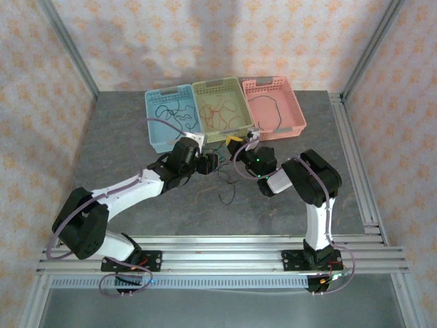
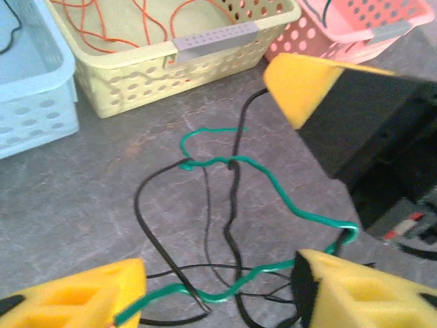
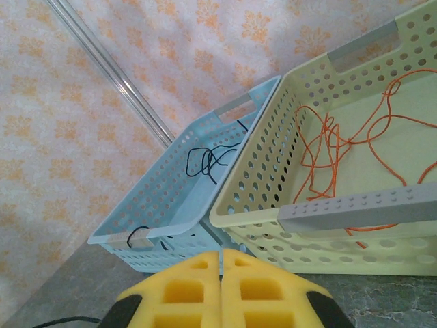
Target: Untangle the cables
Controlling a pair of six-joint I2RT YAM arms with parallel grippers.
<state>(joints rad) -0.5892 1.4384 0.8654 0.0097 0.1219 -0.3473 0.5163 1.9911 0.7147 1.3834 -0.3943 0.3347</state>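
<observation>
A green cable (image 2: 273, 188) and black cables (image 2: 140, 205) lie tangled on the grey table (image 1: 136, 137) between my two grippers, seen from above as a small bunch (image 1: 226, 179). My left gripper (image 2: 220, 287) (image 1: 213, 164) is open and low over the bunch. The green cable runs across the gap between its yellow fingers (image 2: 89, 297). One thicker black cable (image 2: 234, 198) rises to the tip of my right gripper (image 2: 300, 78) (image 1: 235, 145). That gripper is shut, its pads pressed together (image 3: 220, 254).
Three baskets stand just behind the grippers. The blue basket (image 1: 167, 92) holds black cables (image 3: 208, 158), the yellow basket (image 1: 217, 83) orange cables (image 3: 328, 147), and the pink basket (image 1: 266, 80) a black cable. Metal frame posts edge the table.
</observation>
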